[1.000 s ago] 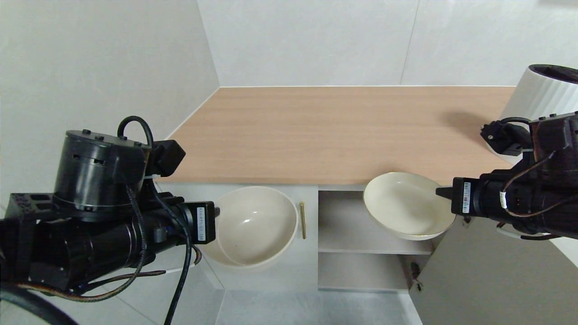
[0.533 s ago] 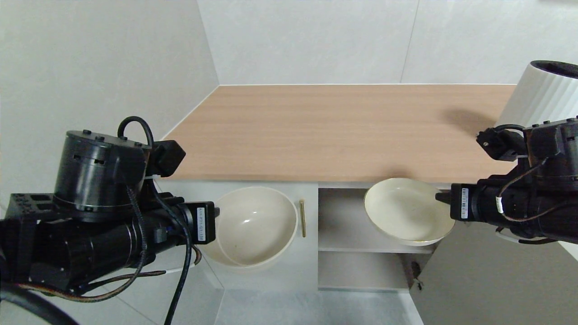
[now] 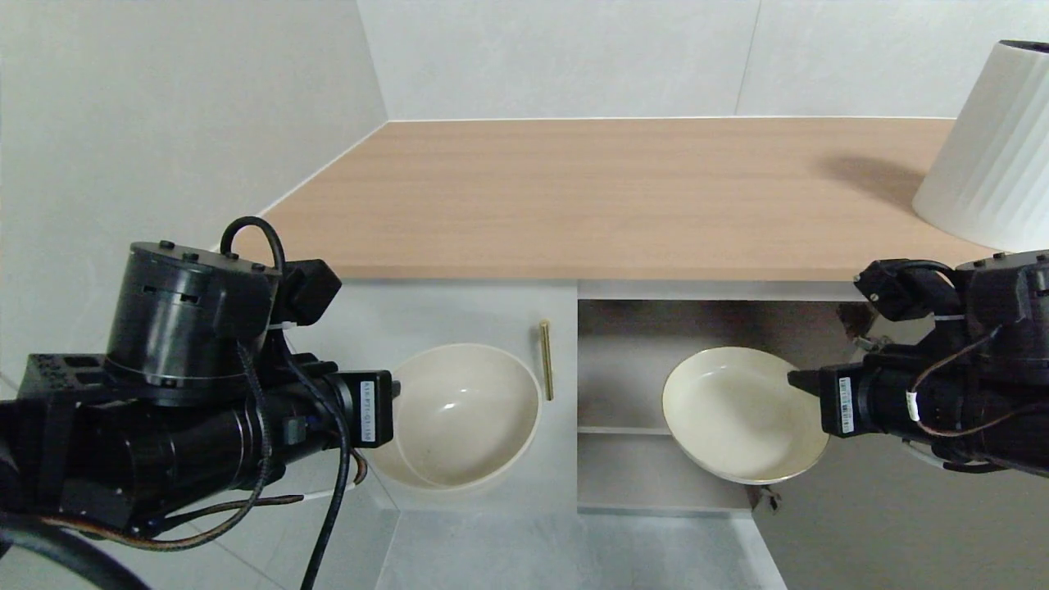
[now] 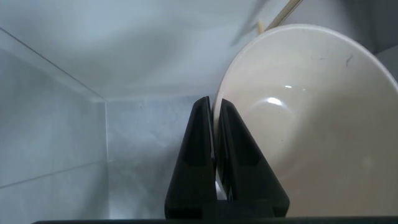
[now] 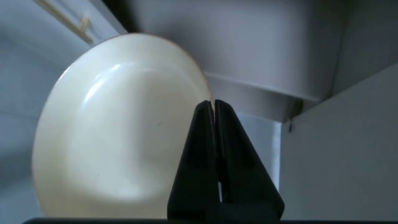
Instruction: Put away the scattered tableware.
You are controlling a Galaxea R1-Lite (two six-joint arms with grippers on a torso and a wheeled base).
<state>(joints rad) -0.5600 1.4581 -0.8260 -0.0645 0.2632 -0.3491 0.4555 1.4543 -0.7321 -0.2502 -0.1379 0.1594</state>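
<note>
Bowl (image 3: pixel 467 410) rim pinched by left gripper (image 4: pixel 216 102) | plate (image 3: pixel 737 410) rim pinched by right gripper (image 5: pixel 214 106) | arm stickers (image 3: pixel 846 404) illegible

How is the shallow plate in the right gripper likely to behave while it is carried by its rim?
The plate looks glazed and rigid, so it probably will not flex, but may chip if knocked against the cabinet shelf. The right gripper pinches only its rim, so the glossy surface could slip or pivot.
</note>
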